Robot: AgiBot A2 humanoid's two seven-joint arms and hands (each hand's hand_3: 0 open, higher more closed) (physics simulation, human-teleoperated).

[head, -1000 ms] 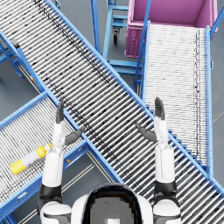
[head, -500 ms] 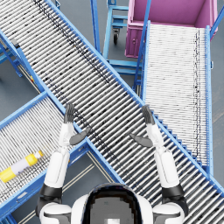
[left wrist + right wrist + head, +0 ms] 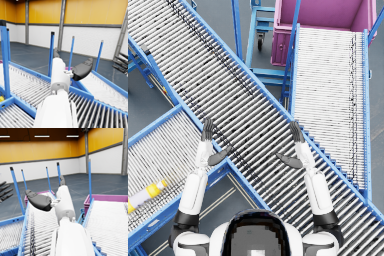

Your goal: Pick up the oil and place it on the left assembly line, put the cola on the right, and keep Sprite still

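Observation:
The oil is a yellow bottle with a white neck [image 3: 146,194], lying on its side on the left roller line [image 3: 163,150] near the picture's lower left edge. My left hand [image 3: 209,144] hovers over the edge of the central diagonal conveyor [image 3: 233,90], fingers spread and holding nothing, well to the right of the bottle. My right hand [image 3: 295,148] is raised over the same conveyor, also spread and holding nothing. Each wrist view shows its own hand, left hand [image 3: 77,68] and right hand [image 3: 47,198], held apart. No cola or Sprite is in view.
A second roller line [image 3: 328,100] runs up the right side to a pink bin [image 3: 328,17]. Blue rails and posts [image 3: 237,25] frame all the conveyors. Grey floor shows between the frames.
The oil bottle has slid down-left along the left line. Both hands have drawn inward toward each other, the right one more, and stayed spread.

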